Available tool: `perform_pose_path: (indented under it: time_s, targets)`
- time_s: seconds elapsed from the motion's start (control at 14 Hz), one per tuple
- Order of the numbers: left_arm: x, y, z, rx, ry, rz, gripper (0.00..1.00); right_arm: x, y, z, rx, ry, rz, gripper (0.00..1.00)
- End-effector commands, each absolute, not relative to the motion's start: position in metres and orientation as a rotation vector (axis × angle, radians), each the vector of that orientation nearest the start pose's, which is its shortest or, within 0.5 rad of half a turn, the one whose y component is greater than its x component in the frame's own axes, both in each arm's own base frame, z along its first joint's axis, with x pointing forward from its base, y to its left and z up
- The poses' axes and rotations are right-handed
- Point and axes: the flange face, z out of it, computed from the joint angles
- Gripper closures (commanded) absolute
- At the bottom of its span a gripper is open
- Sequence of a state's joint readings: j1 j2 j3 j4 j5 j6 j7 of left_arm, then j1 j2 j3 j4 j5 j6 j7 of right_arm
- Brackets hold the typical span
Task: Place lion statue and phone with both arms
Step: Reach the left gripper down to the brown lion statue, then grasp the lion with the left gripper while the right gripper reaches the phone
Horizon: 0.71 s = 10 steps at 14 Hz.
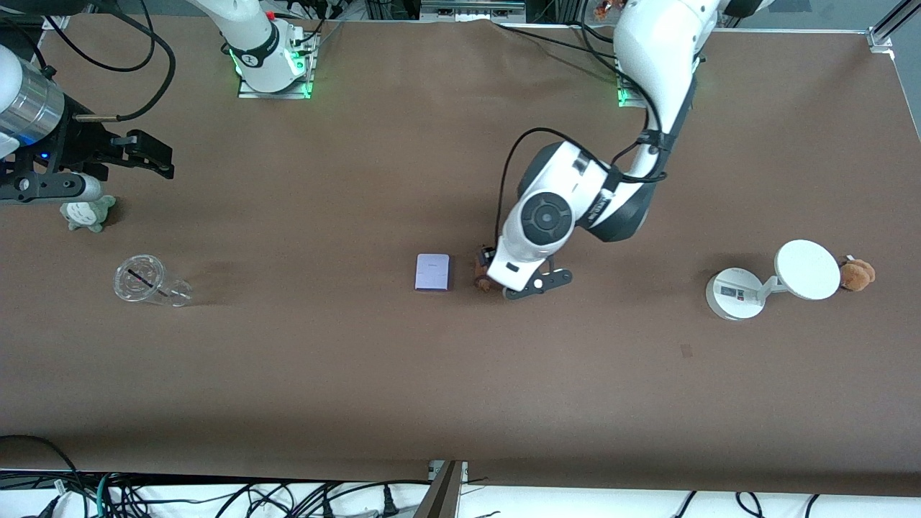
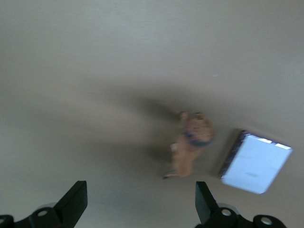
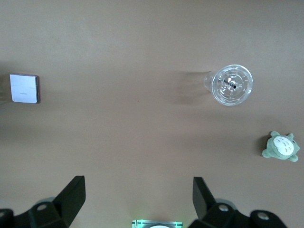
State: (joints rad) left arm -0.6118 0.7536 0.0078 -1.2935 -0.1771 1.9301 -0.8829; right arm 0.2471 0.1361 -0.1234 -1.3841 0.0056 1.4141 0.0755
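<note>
Reddish-brown lion statue (image 2: 190,145) stands beside the pale lavender flat phone (image 1: 432,272) mid-tabletop, under the spread-fingered left gripper (image 2: 140,204); the right gripper (image 3: 137,199) waits, fingers apart.

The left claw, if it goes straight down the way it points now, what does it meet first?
Probably the lion. The open left claw hangs over it, beside the phone. Its height above the table is unclear, and the lion sits slightly off centre.

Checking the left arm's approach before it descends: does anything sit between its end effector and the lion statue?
Nothing visible does. The left end effector hangs open over the lion statue, with bare table between them. The phone lies close beside the statue, apart from it.
</note>
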Motion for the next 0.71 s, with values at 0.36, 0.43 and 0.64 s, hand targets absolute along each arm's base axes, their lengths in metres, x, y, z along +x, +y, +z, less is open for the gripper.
perform_pose_path:
  time_s: [0.36, 0.43, 0.64]
  targets:
    - [0.607, -0.461, 0.242, -3.167, -0.649, 0.193, 0.0, 0.576, 0.073, 0.626, -3.155, -0.072, 0.151, 0.0]
    - [0.602, -0.466, 0.234, -3.164, -0.635, 0.199, 0.0, 0.576, 0.073, 0.626, -3.155, -0.072, 0.149, 0.0]
    - [0.598, -0.47, 0.22, -3.159, -0.623, 0.206, 0.09, 0.578, 0.072, 0.622, -3.158, -0.069, 0.161, 0.0]
